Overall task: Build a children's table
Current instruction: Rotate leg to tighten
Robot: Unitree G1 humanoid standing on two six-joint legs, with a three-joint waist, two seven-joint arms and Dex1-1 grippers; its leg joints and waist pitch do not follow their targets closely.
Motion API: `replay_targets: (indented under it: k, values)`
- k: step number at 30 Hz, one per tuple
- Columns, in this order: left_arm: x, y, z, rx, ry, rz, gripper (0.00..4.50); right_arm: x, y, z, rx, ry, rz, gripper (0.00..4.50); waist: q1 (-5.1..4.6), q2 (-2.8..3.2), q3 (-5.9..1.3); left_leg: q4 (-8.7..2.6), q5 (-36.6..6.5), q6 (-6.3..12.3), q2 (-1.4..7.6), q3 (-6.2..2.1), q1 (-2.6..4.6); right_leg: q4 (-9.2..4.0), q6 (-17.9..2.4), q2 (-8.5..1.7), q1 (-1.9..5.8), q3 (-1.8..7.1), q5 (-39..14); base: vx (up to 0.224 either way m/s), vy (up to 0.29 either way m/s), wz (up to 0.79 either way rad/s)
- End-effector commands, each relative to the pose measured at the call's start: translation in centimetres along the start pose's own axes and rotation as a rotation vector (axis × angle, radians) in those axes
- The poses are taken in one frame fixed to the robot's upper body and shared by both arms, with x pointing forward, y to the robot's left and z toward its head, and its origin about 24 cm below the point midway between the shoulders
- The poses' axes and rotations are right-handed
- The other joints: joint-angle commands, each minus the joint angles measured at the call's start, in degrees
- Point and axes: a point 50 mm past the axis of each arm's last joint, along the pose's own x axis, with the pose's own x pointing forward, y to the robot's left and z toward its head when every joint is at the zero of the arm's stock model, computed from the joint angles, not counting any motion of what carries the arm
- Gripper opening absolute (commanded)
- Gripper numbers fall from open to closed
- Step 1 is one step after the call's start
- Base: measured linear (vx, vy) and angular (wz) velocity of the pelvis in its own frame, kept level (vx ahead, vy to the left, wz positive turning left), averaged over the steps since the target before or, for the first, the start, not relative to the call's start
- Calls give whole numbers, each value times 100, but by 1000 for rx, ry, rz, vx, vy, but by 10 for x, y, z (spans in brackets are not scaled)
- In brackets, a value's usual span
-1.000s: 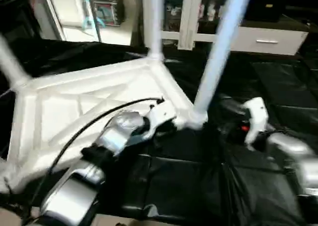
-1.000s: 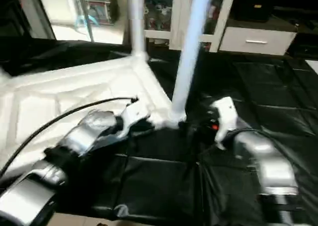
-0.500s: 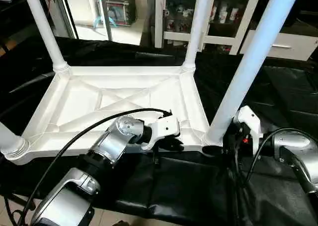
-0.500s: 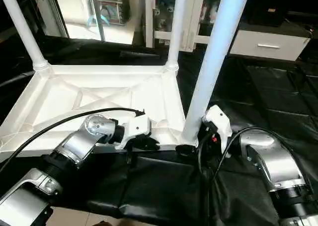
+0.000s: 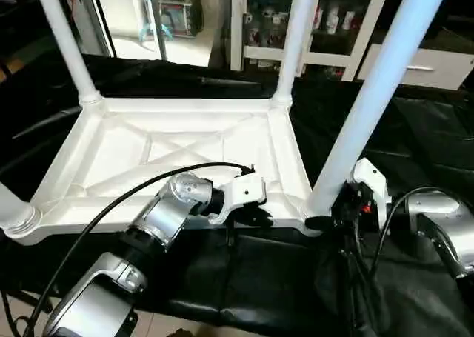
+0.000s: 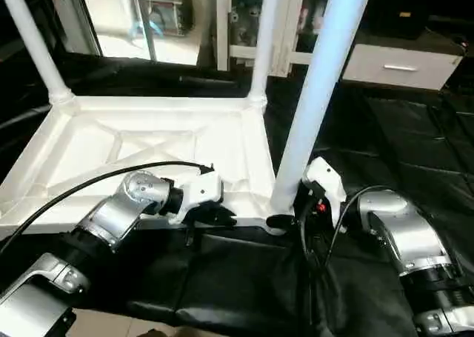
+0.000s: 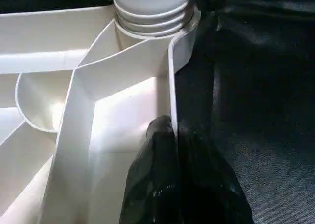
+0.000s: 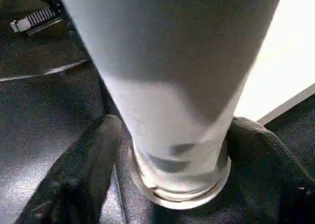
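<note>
The children's table lies upside down, its ribbed white top [image 5: 170,141] on a black sheet with four white legs standing up from the corner sockets. My left gripper [image 7: 172,123] is shut on the top's near rim [image 5: 255,217], just left of the near right corner. My right gripper [image 8: 172,130] straddles the base of the near right leg [image 5: 370,92]. One black finger [image 8: 98,155] stands on each side of the leg just above its socket collar. The far right leg [image 5: 292,41], far left leg [image 5: 63,41] and near left leg [image 5: 15,215] stand untouched.
A white glass-door cabinet [image 5: 333,26] and a low drawer unit [image 5: 429,63] stand behind the table. Black sheeting [image 5: 415,129] covers the surface around the top. A black cable [image 5: 111,204] arcs over my left forearm.
The camera swung and steadied over the last second. My left gripper stays on the near rim. My right gripper's fingers have drawn in toward the near right leg.
</note>
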Motion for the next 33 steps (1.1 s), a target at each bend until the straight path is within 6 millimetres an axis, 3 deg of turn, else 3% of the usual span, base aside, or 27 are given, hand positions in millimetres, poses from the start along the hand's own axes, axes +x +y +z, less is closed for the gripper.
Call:
replay_targets:
  k: [1, 7, 18, 21, 23, 24, 25, 26, 27, 28, 29, 30, 31, 33]
  values:
    - [10, -9, 8, 22, -41, -73, 0, 1, -1, 5, -32, 12, 18, 316, -19, -174, -354, -406, -857, 508, 340, -127, 37, -366, -1352, -359, 258, 242, -1549, 0, 0, 0]
    - [9, -10, 7, 22, -32, -78, 0, 5, -4, 5, -31, 4, 31, 258, -14, -172, -351, -396, -837, 540, 338, -124, 31, -359, -1389, -357, 261, 238, -1535, 0, 0, 0]
    - [5, -10, 3, 13, -11, -86, 0, 11, -5, 3, 0, -34, 43, 241, -22, -147, -348, -407, -933, 469, 341, -131, 36, -364, -1403, -355, 257, 237, -1568, 0, 0, 0]
    - [4, -6, 0, -14, -3, -34, 0, 15, -17, 0, 60, -59, -160, 240, -59, -148, -341, -423, -1026, 389, 331, -140, 27, -376, -1366, -353, 257, 233, -1704, 0, 0, 0]
    - [6, 5, -1, -49, 9, 88, 0, 18, -29, -2, 161, -103, -364, 240, -153, -151, -330, -442, -1195, 243, 314, -159, 27, -409, -1278, -341, 248, 224, -1970, 0, 0, 0]
    - [6, 5, -1, -49, 9, 88, 0, 18, -29, -2, 161, -103, -364, 240, -186, -149, -314, -450, -1264, 200, 307, -157, 30, -433, -1239, -328, 230, 225, -2084, 0, 0, 0]
    - [7, 13, -1, -75, 17, 173, 0, 19, -34, -5, 217, -109, -473, 239, -225, -159, -318, -451, -1384, 107, 295, -177, 38, -445, -1163, -323, 238, 209, -2281, 0, 0, 0]
    - [7, 13, -1, -75, 17, 173, 0, 19, -34, -5, 217, -109, -473, 239, -236, -160, -323, -453, -1431, 74, 294, -173, 52, -457, -1128, -325, 225, 212, -2353, 0, 0, 0]
    - [12, 26, -1, -132, 52, 320, 0, 25, -35, -13, 290, -101, -632, 239, -246, -159, -314, -450, -1504, 48, 291, -173, 69, -485, -1067, -322, 204, 214, -2457, 0, 0, 0]
    - [12, 26, -1, -132, 52, 320, 0, 25, -35, -13, 290, -101, -632, 239, -253, -156, -322, -449, -1526, 9, 283, -173, 81, -495, -1032, -325, 186, 219, -2476, 0, 0, 0]
    - [16, 33, 2, -172, 67, 407, 0, 35, -30, -14, 332, -124, -699, 239, -249, -116, -331, -452, -1462, 16, 280, -183, 62, -479, -1012, -325, 220, 221, -2375, 0, 0, 0]
    - [24, 42, 11, -208, 64, 536, 0, 53, -22, -12, 371, -152, -822, 239, -278, -64, -318, -459, -1456, -2, 270, -160, 54, -508, -1009, -309, 159, 249, -2245, 0, 0, 0]
    - [24, 42, 11, -208, 64, 536, 0, 53, -22, -12, 371, -152, -822, 238, -262, -95, -351, -450, -1383, -90, 269, -179, 76, -486, -1007, -309, 183, 226, -2140, 0, 0, 0]
    - [36, 44, 25, -209, 29, 574, 0, 74, -8, -5, 337, -155, -843, 238, -240, -96, -363, -453, -1222, -33, 254, -169, 67, -468, -1065, -308, 205, 228, -1825, 0, 0, 0]
